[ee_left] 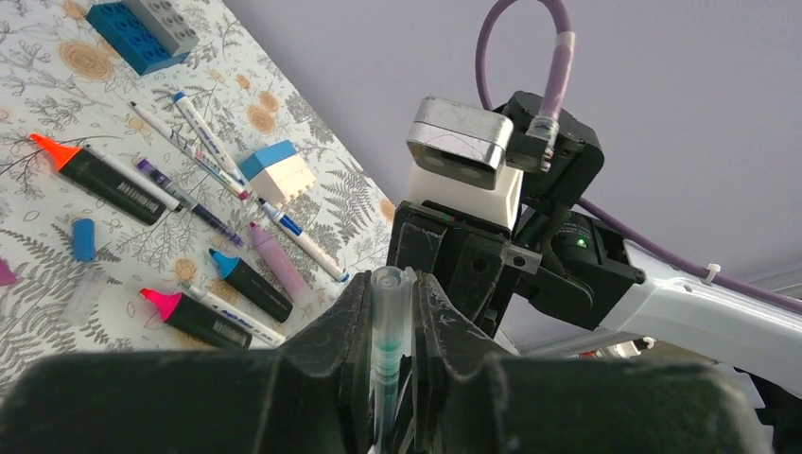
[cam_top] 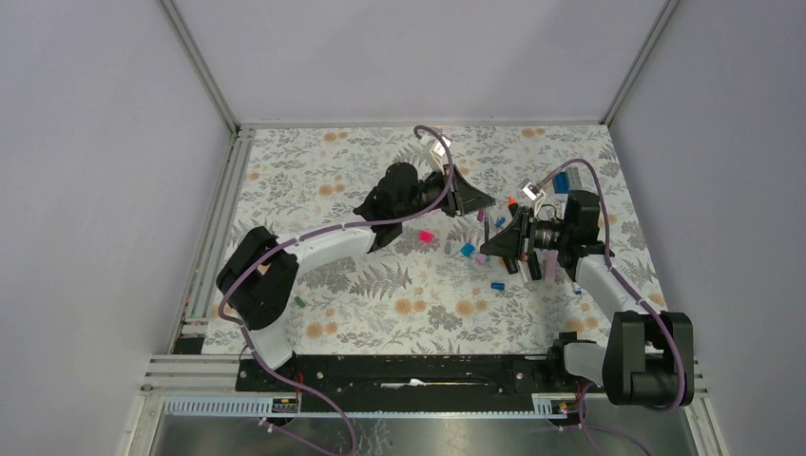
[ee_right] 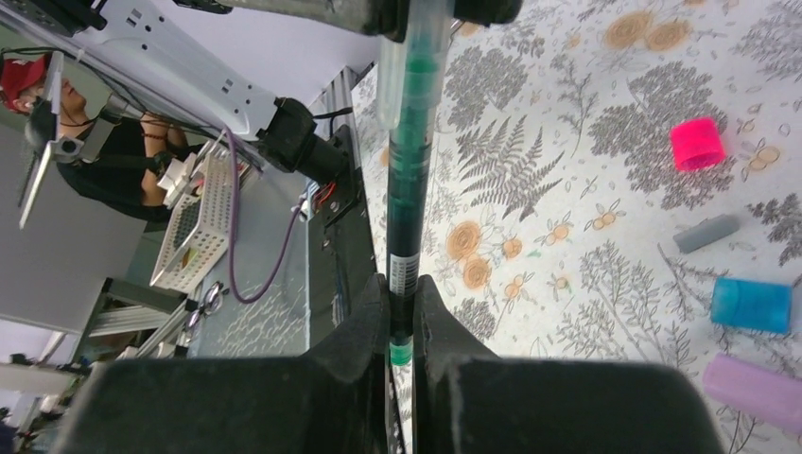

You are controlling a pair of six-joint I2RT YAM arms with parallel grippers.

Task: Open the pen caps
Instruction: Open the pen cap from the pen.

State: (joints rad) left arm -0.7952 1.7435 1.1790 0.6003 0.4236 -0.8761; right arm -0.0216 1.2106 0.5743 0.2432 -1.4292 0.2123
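One green pen [ee_right: 409,170] is held aloft between the arms, its barrel clamped by the right end effector [ee_right: 401,293], its clear cap [ee_left: 388,284] seemingly pinched by the left end effector [ee_left: 390,307], the long axis running straight between them.

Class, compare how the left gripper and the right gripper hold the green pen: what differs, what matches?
The left gripper grips the green pen at its clear cap; the right gripper grips the tail. From above, the left gripper is at the pen's far end, the right gripper at its near end. Both are shut on that one pen.
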